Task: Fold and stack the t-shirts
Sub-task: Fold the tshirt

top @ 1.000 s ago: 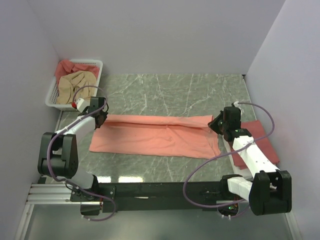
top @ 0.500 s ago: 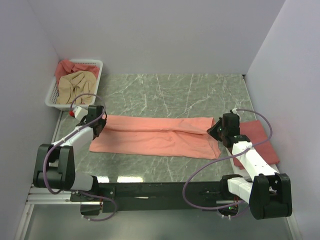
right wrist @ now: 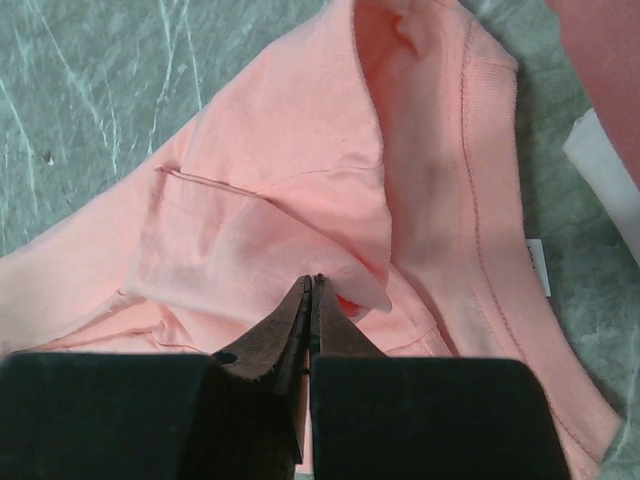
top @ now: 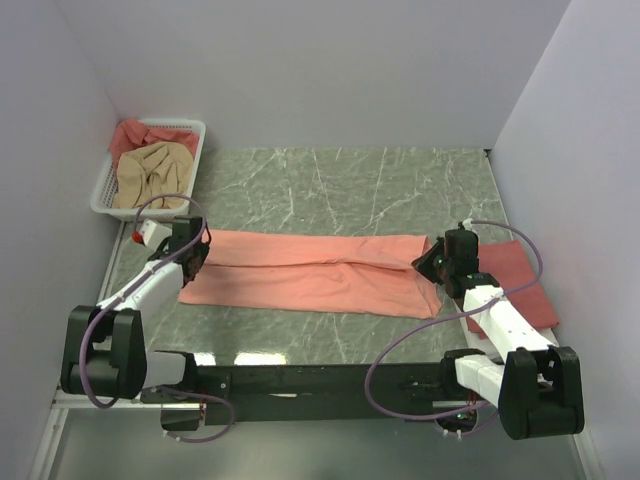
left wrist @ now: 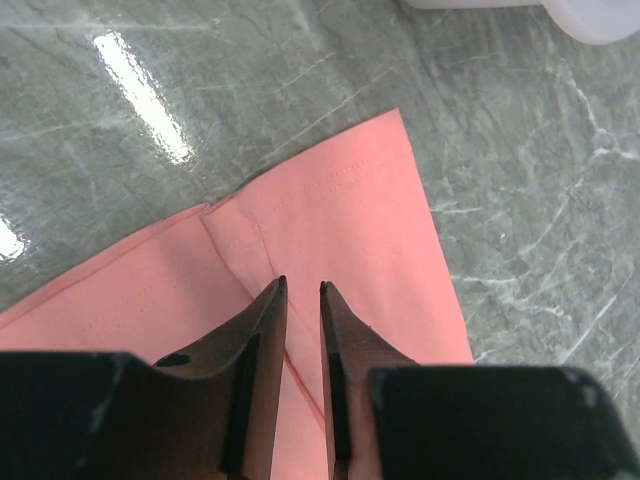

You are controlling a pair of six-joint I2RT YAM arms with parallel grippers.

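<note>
Both arms drew nearer; right tool [right wrist: 312, 280] pinches a fold of the limp salmon-pink cloth t-shirt [top: 310, 275], left tool [left wrist: 300, 287] barely parted above it; corners suit gripping.

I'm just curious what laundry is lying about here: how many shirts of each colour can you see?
Salmon shirt: 1
Red shirts: 2
Beige shirt: 1
White shirt: 1
Total: 5

Rose-red shirt [top: 512, 265] at the top view's right is half buried under the right arm [top: 500, 315]; left wrist view crops the basket [left wrist: 600, 15] to a white sliver, upper right.
</note>
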